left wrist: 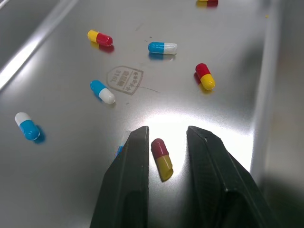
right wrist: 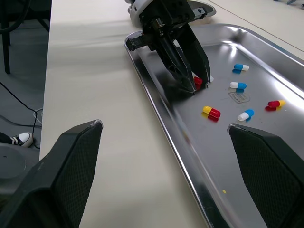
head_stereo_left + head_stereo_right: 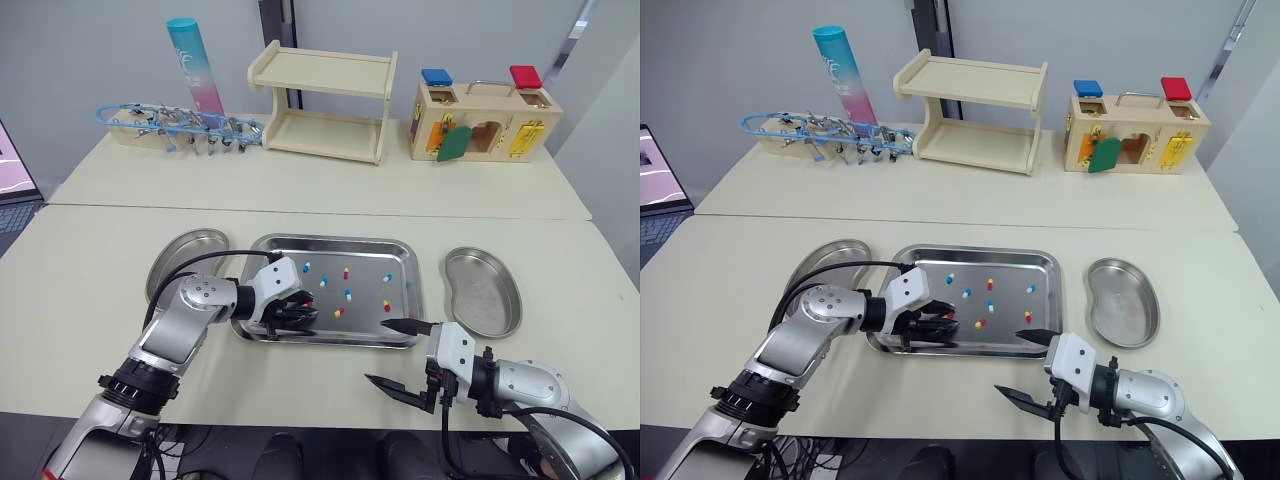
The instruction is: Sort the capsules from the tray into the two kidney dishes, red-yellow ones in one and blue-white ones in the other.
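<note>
The steel tray (image 3: 330, 241) holds several loose capsules, both red-yellow (image 1: 205, 76) and blue-white (image 1: 162, 47). My left gripper (image 1: 166, 130) reaches down into the tray's front left part. It is closing, its fingers straddling a red-yellow capsule (image 1: 162, 158) that lies on the tray floor with a gap on each side. A blue capsule peeks out behind one finger. My right gripper (image 3: 375, 350) hovers wide open over the table, just in front of the tray's front right corner. An empty kidney dish (image 3: 185, 255) lies left of the tray and another kidney dish (image 3: 485, 295) lies right of it.
Along the back of the table stand a rack of metal tools (image 3: 180, 125), a blue-pink tube (image 3: 195, 65), a wooden shelf (image 3: 325, 105) and a wooden lock box (image 3: 480, 120). A laptop (image 3: 12, 185) sits off the left edge.
</note>
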